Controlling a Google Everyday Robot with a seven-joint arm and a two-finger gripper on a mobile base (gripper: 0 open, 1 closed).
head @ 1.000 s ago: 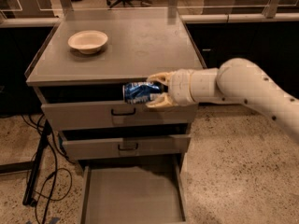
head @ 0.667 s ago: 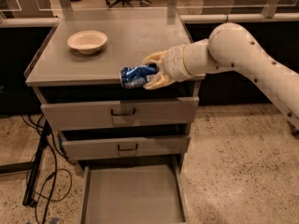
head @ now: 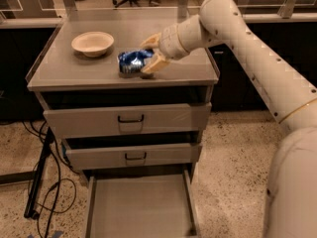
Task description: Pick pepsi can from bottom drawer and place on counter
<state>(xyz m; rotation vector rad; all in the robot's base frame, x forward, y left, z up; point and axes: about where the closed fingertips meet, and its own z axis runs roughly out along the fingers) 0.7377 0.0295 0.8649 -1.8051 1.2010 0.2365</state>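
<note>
The blue pepsi can point(head: 131, 63) is tilted on its side just above or touching the grey counter point(head: 64, 72), near its middle front. My gripper point(head: 150, 53) reaches in from the right and is shut on the can, one finger behind it and one in front. The bottom drawer point(head: 140, 207) is pulled open at the foot of the cabinet and its flat floor shows nothing in it.
A beige bowl point(head: 92, 43) sits on the counter's back left. The two upper drawers point(head: 126, 119) with black handles are closed. Black cables and a stand point(head: 40, 175) lie on the floor to the left. My white arm point(head: 257, 48) spans the right side.
My gripper has lifted the can from in front of the top drawer up and leftward, over the counter, and holds it close to the surface.
</note>
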